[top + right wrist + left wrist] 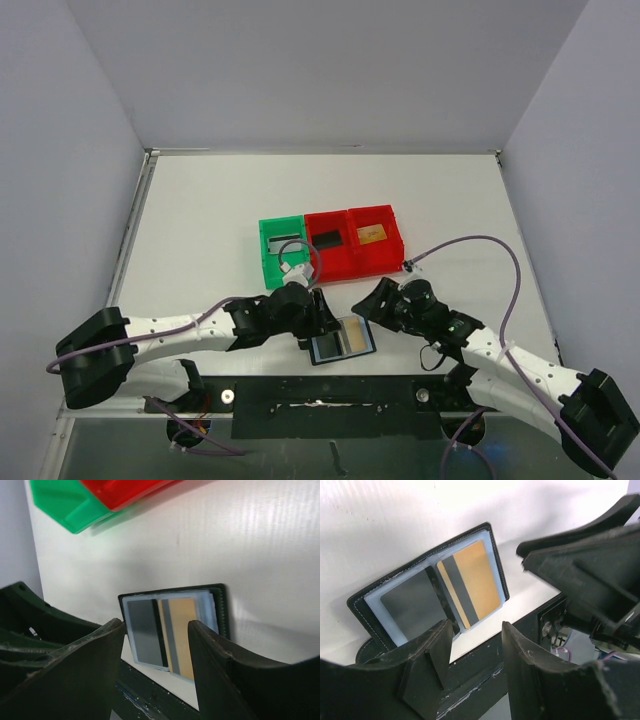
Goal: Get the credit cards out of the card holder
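Observation:
The card holder lies open on the table near its front edge, between my two grippers. Its glossy pockets show a tan-gold card with a grey stripe on the right and a greyish card on the left. Both also show in the right wrist view, the tan-gold card and the greyish card. My left gripper is open and empty just left of the holder. My right gripper is open and empty just right of it. Neither touches it.
A green bin and two red bins stand in a row behind the holder. Each holds a card: greyish, black, tan. A black mounting strip runs along the table's near edge.

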`<action>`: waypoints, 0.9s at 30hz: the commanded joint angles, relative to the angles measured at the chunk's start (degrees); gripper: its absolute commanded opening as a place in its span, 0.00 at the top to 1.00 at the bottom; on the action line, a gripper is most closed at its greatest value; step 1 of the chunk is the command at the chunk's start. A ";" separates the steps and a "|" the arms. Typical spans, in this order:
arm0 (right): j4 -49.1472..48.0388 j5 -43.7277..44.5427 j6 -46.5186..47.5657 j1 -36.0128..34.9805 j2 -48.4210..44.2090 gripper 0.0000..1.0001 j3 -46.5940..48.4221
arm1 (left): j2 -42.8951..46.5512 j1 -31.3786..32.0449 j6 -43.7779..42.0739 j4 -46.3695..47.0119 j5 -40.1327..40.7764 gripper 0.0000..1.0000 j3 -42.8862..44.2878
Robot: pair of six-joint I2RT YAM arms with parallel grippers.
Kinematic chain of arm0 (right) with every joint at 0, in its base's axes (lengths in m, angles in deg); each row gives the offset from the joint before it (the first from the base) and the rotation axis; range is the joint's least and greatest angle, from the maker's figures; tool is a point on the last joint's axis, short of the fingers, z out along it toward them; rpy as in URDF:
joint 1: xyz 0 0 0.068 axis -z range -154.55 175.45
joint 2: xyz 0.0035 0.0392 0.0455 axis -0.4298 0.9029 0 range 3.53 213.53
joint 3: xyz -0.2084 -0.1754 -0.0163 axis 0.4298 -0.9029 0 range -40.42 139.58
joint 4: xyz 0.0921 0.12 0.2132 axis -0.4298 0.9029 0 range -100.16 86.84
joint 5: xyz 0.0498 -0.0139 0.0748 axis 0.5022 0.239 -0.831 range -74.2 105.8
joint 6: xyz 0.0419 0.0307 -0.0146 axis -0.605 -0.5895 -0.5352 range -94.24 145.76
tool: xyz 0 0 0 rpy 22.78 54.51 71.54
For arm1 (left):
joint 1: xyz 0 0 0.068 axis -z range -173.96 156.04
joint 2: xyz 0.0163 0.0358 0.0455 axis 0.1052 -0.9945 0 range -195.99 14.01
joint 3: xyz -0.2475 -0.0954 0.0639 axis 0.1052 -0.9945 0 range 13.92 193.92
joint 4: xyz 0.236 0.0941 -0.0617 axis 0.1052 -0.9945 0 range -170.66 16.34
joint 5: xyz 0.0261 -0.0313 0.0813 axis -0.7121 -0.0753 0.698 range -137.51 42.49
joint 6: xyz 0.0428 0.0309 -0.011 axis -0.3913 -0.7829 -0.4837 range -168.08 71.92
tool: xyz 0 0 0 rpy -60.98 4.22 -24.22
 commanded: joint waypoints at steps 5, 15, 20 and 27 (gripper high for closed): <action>0.25 -15.02 5.12 9.73 7.93 0.57 5.05 | -3.30 -3.15 6.08 23.02 -6.88 0.53 -6.91; 4.84 -14.05 9.86 9.73 8.61 0.60 8.03 | -6.91 -4.66 8.82 29.94 -9.13 0.50 -9.49; 4.37 -13.77 9.43 9.79 5.30 0.59 6.04 | -9.11 -4.66 9.54 32.38 -9.74 0.50 -9.78; 2.68 -14.84 7.56 9.73 3.74 0.63 3.35 | -10.55 -4.66 10.29 33.69 -9.27 0.49 -10.06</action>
